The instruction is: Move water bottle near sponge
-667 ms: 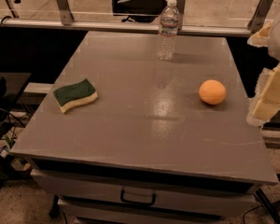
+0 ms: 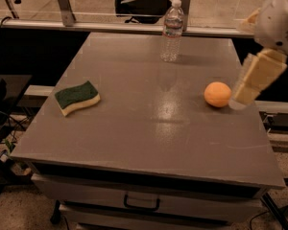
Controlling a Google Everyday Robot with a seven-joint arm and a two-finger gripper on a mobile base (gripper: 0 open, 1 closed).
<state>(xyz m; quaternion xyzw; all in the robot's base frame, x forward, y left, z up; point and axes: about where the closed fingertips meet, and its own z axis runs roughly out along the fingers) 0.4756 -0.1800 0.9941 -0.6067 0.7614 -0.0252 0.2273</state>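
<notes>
The water bottle, clear with a white cap and a thin label band, stands upright at the far middle edge of the grey table. The sponge, dark green on top with a pale yellow base, lies flat on the table's left side. My gripper hangs at the right edge of the table, just right of the orange fruit, well to the right of and nearer than the bottle. It holds nothing that I can see.
A round orange fruit sits on the right side of the table, close to the gripper. A drawer with a handle is under the table front. A rail and glass barrier run behind the table.
My gripper and arm have shifted a little left and inward toward the table's right edge. The bottle, sponge and orange have not moved.
</notes>
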